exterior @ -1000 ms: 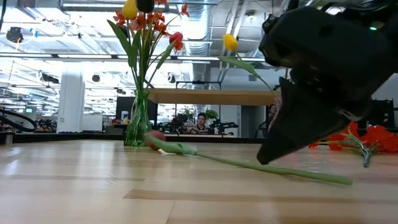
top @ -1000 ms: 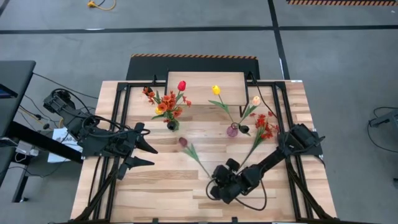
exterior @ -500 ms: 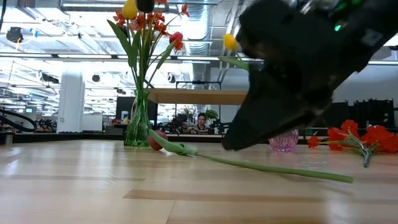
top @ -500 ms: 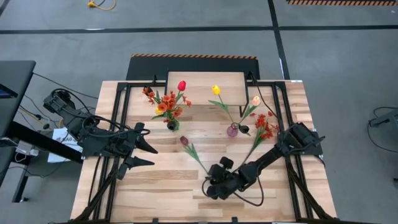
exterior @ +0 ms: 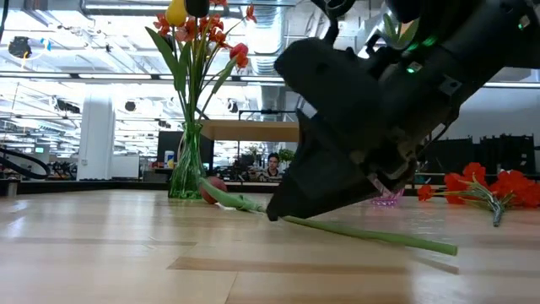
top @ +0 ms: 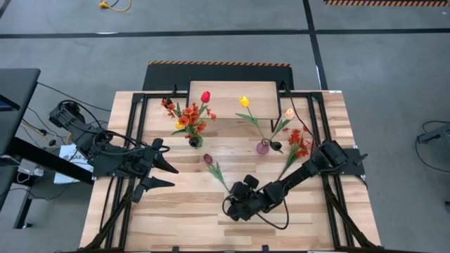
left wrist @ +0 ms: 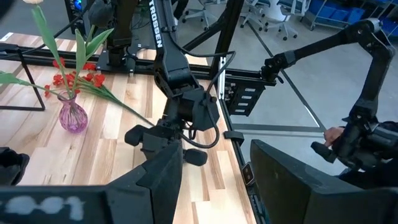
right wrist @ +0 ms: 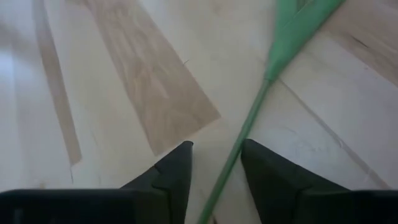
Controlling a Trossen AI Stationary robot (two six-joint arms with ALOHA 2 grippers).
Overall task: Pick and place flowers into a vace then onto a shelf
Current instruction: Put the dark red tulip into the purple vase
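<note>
The right gripper [top: 230, 207] is low over the near middle of the table [top: 176, 211], its fingers parted with the green stem of a loose dark tulip [top: 207, 159] lying flat between them, not yet pinched. The left gripper [top: 166, 174] waits open at the left, holding nothing. This looks like the picking step: next the fingers must close on the stem, lift it, and carry it to a vase [top: 194, 141] near the shelf [top: 232, 95].

Grey concrete floor [top: 211, 42] w/ dark seam lines, hazard-striped strip [top: 218, 63] behind table. Black desk [top: 14, 105] at one side. Office chairs [left wrist: 273, 18] beyond. Ceiling pipes, strip lights [exterior: 84, 51]; seated person [exterior: 272, 167] far back.
</note>
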